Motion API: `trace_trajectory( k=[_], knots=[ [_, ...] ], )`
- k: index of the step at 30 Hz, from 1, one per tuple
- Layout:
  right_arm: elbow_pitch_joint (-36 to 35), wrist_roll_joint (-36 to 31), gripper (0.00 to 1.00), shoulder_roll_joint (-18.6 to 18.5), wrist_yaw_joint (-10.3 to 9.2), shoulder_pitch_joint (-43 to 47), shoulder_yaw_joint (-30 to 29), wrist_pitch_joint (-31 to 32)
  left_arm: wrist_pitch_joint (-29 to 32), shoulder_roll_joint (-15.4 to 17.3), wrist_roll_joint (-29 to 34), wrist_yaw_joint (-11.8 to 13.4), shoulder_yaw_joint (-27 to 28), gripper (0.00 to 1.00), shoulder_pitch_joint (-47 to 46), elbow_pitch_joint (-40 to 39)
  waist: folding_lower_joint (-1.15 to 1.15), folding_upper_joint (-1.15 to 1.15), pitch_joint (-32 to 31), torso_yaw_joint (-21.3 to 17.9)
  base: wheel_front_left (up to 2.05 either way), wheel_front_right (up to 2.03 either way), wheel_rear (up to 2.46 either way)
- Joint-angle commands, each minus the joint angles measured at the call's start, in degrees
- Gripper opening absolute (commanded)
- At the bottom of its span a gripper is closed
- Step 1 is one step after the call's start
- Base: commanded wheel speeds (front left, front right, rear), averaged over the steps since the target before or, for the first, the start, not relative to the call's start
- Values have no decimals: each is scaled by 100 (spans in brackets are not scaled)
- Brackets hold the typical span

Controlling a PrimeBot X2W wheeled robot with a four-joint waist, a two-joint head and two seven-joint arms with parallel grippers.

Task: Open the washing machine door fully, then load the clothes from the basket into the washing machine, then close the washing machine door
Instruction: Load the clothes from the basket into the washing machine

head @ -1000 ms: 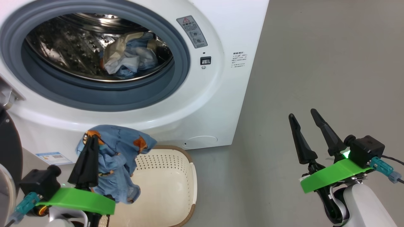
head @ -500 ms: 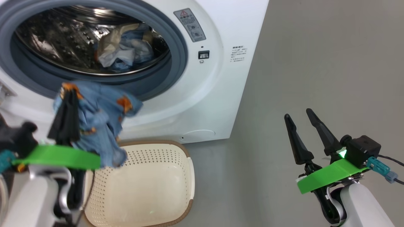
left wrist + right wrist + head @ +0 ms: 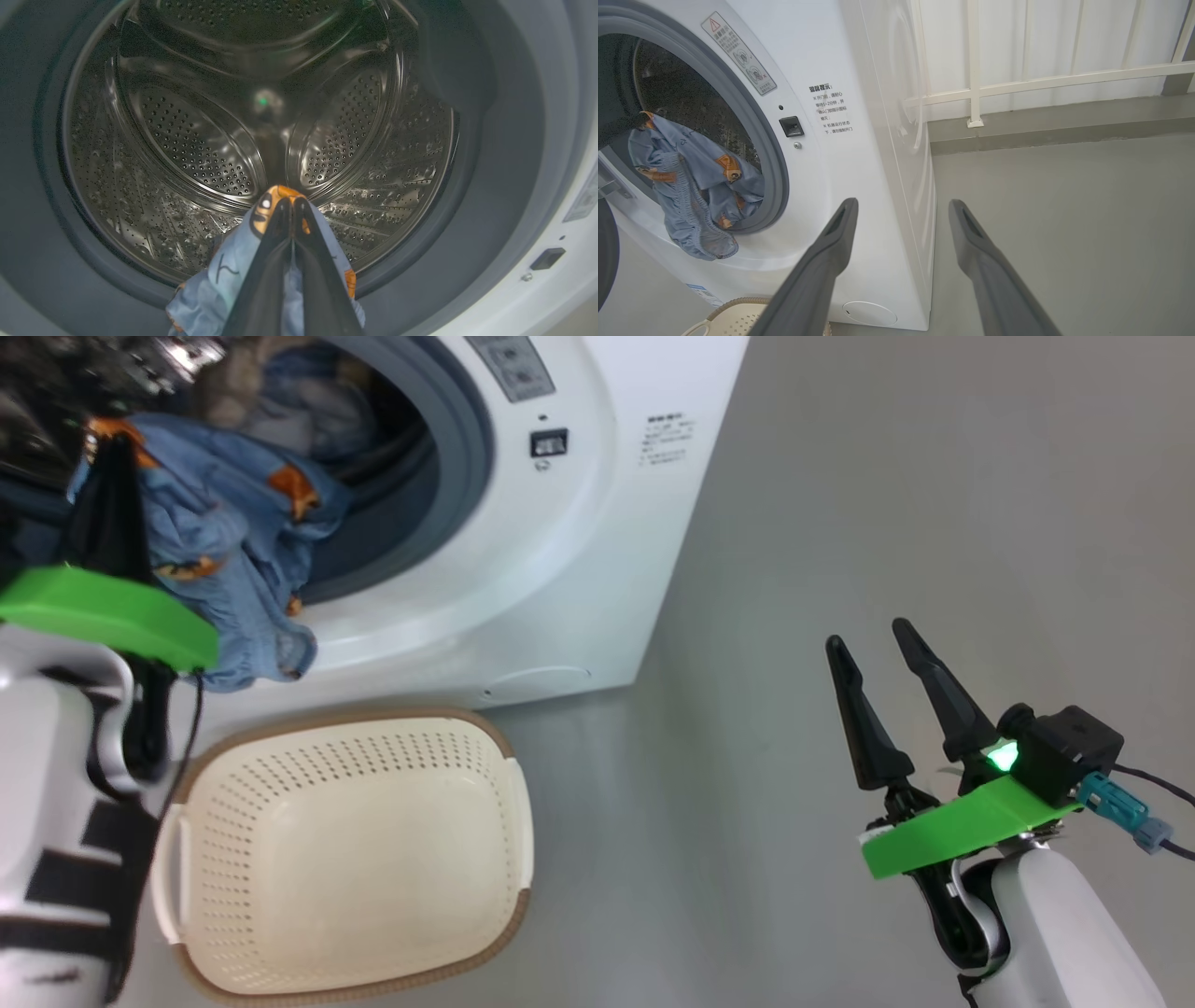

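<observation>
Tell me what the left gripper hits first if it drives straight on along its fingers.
Probably the back wall of the steel drum. The left gripper, shut on the blue garment, points through the opening into it with nothing seen between; depth is hard to judge.

Perforated plastic basket [image 3: 345,859], shiny steel drum [image 3: 196,154]

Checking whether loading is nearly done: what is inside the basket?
The basket shows a bare perforated floor and walls; nothing lies in it. The left forearm hides part of its left rim.
</observation>
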Motion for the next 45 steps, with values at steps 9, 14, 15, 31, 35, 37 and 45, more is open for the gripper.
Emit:
trace_trajectory(
  k=[9,14,15,31,35,37,45],
  knots=[
    [-281,-68,100,221,9,-238,82,-27,-191,307,207,-206,121,0,-1230,1344,0,0,838,-656,0,0,0],
    [-351,-83,100,318,9,-292,53,-27,-244,395,306,-282,117,0,-1827,1911,0,0,1192,-868,0,0,0],
    [-366,-86,100,338,9,-300,56,-27,-249,405,326,-288,112,0,-1941,2014,0,0,1259,-906,0,0,0],
    [-462,-4,100,509,9,-465,103,-27,-280,751,1108,-16,637,0,-2928,1381,0,0,1947,-1317,0,0,0],
    [-445,66,100,512,9,-484,124,-27,-281,659,1202,-34,731,100,-2825,1624,0,0,1935,-1275,0,0,0],
    [-438,73,100,513,9,-497,133,-27,-281,612,1245,-67,694,100,-2818,1851,0,0,1926,-1234,0,0,0],
    [-411,41,100,514,9,-566,133,-27,-281,497,1361,-225,551,100,-2939,2338,0,0,1903,-1051,0,0,0]
  ],
)
